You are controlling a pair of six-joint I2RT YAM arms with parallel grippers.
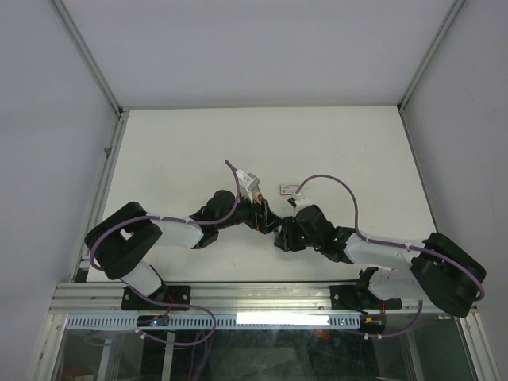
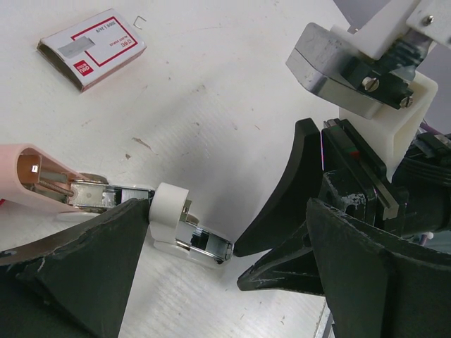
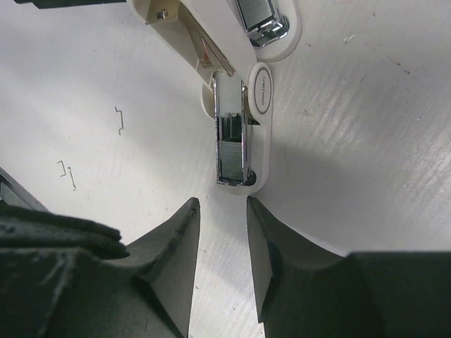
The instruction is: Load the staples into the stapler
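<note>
The left gripper (image 2: 227, 208) is spread wide astride an open stapler (image 2: 173, 211), the right gripper (image 3: 221, 204) narrowly parted, empty, just off its tip.

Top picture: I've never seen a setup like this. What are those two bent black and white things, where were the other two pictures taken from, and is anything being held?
Those are two robot arms, the left arm and the right arm, bolted at the near edge of a white table, seen from overhead. Each ends in a two-finger gripper. The other two pictures come from cameras on the wrists, looking past each arm's own fingers. On the table lie two staplers, one pink and one white, both swung open so their metal channels show, a red-and-white staple box and a few loose staples. The left gripper is wide open, a stapler close to one finger. The right gripper is partly open, its tips short of the white stapler's channel. Neither holds anything.
</note>
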